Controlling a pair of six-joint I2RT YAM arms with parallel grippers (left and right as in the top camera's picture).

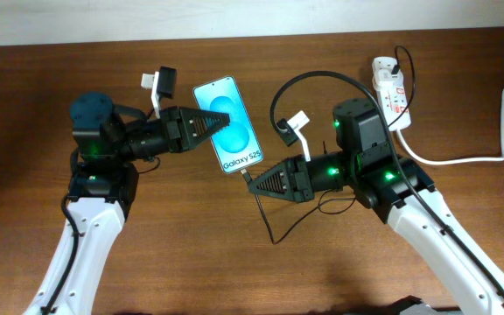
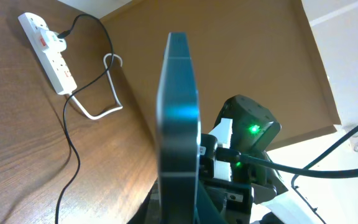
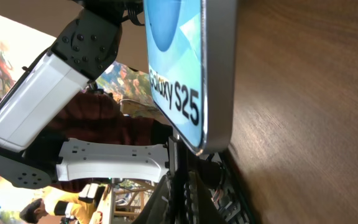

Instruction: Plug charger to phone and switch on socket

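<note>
The phone (image 1: pixel 237 144) shows its cyan screen and "Galaxy S25" text; my left gripper (image 1: pixel 216 122) is shut on its side and holds it. In the left wrist view the phone (image 2: pixel 179 106) stands edge-on between the jaws (image 2: pixel 180 208). My right gripper (image 1: pixel 254 181) is shut on the charger plug, its tip right at the phone's lower end. The right wrist view shows the plug (image 3: pixel 174 148) just below the phone (image 3: pixel 179 74), between the fingers (image 3: pixel 182 190). The black charger cable (image 1: pixel 309 75) loops back to the white socket (image 1: pixel 390 90) at the far right.
The socket's thick white cord (image 1: pixel 462 160) runs right toward the table edge. The socket (image 2: pixel 50 55) and black cable (image 2: pixel 73 155) also show in the left wrist view. Loose black cable (image 1: pixel 269 229) lies on the wood below my right gripper.
</note>
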